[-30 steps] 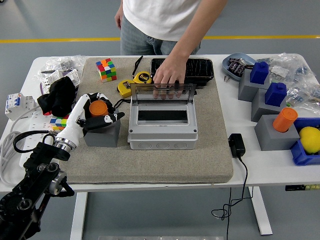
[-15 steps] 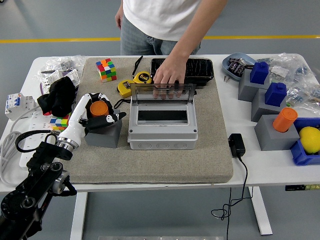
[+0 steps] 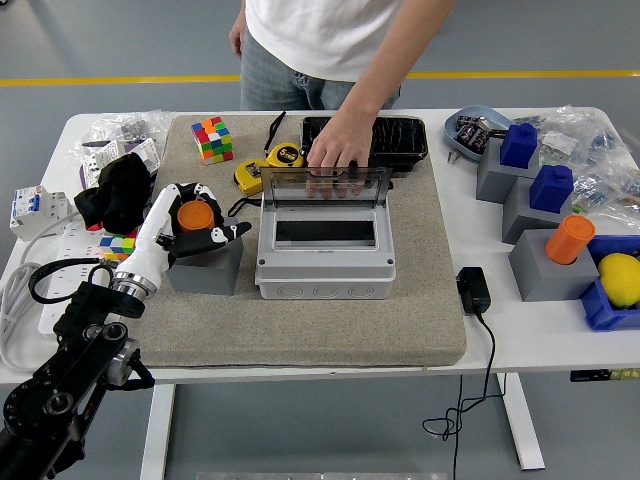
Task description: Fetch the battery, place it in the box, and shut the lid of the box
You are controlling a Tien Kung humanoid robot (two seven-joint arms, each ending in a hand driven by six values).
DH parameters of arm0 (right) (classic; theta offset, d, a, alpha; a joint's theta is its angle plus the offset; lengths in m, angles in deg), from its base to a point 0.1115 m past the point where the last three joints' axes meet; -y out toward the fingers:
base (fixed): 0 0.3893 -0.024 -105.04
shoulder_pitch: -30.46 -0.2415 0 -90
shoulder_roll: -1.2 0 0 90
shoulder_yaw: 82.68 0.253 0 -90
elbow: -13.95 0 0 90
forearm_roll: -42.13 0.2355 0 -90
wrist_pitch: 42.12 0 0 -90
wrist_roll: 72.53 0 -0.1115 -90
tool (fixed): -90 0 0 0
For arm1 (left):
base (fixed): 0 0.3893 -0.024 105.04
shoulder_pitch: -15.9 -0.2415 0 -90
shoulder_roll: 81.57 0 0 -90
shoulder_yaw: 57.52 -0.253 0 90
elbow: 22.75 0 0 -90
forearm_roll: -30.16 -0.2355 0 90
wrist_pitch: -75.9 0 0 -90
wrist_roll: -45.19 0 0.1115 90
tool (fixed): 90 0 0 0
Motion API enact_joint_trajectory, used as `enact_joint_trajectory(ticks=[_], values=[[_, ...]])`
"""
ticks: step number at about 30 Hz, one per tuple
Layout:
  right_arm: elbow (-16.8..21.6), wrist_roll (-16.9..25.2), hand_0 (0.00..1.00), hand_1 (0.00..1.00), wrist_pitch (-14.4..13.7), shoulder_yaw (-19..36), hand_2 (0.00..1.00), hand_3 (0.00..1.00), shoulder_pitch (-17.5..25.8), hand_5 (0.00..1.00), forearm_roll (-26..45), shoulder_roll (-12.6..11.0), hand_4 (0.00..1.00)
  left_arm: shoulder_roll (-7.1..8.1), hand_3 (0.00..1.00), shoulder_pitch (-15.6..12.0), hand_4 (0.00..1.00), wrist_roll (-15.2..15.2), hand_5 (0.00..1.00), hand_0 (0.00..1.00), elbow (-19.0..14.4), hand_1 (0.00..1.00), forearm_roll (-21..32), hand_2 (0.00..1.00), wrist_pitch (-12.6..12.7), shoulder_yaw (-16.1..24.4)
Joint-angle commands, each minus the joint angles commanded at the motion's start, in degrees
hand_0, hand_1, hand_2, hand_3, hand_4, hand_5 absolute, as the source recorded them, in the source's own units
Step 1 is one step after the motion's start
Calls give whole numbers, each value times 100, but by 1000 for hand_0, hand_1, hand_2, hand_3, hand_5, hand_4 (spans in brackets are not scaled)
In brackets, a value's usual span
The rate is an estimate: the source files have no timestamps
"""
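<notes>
Left robot hand (image 3: pixel 197 232) at left of centre, white-and-black fingers curled around orange cylindrical battery (image 3: pixel 196 217), not lifted clear of square grey holder block (image 3: pixel 206 268). To the right, at frame centre, grey plastic box (image 3: pixel 325 246) on beige mat, transparent hinged lid (image 3: pixel 324 187) propped up by person's hand (image 3: pixel 337 150). Fetch barely begun; placing and lid closing remaining. Right arm unseen.

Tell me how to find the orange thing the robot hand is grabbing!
Start at the big grey box in the middle of the mat. Just left of it is a small grey block, and the left hand wraps the orange battery standing on top. The other orange cylinder, far right, has no hand on it.
</notes>
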Motion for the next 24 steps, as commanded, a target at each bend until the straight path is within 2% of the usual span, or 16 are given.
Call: enact_joint_trajectory(ticks=[24], values=[[0,-28,998,942,-13,-61,859,862,15,998,19,-23,998,-76,63,79,998,-23,2,68,-173,24,-287,76,175,85]])
